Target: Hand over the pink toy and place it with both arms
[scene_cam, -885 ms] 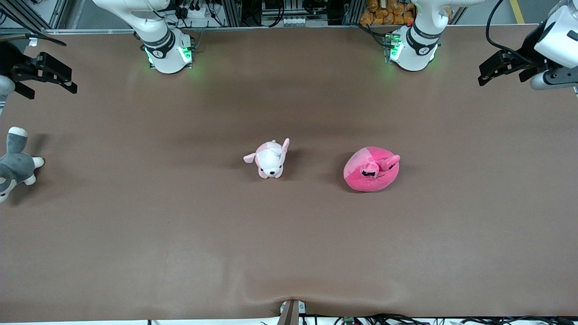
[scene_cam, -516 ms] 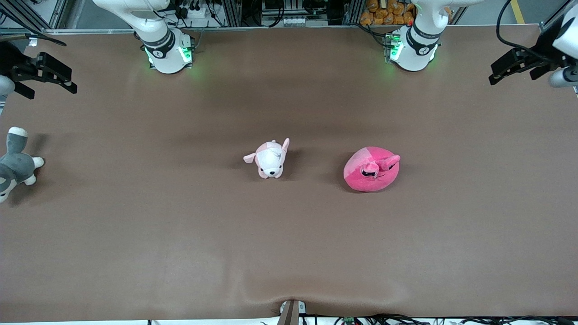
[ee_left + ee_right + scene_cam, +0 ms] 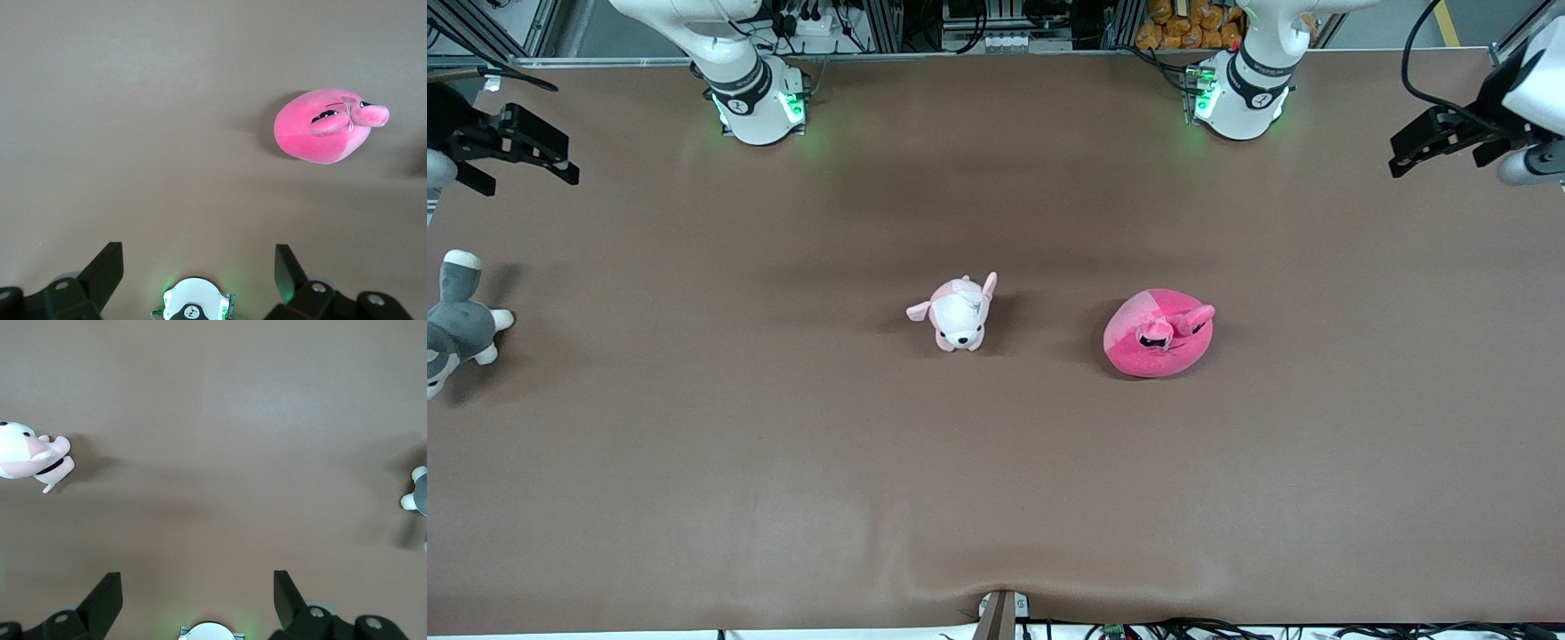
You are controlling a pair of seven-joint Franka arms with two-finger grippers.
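The pink toy [image 3: 1159, 333], a round hot-pink plush with a lighter patch, small ears and black eyes, lies on the brown table near the middle, toward the left arm's end. It also shows in the left wrist view [image 3: 325, 126]. My left gripper [image 3: 1405, 153] is open and empty, high over the left arm's end of the table, well apart from the toy. In its own view the left gripper [image 3: 198, 267] has wide jaws. My right gripper [image 3: 560, 158] is open and empty over the right arm's end, and the right wrist view shows the right gripper [image 3: 198, 587] open too.
A pale pink-and-white plush puppy [image 3: 959, 314] lies at the table's middle, beside the pink toy; it shows in the right wrist view [image 3: 30, 459]. A grey-and-white plush [image 3: 454, 327] lies at the right arm's end. The arm bases [image 3: 758, 102] stand along the table's edge farthest from the front camera.
My left gripper has drawn back toward the left arm's end of the table. The right arm and the toys have not moved.
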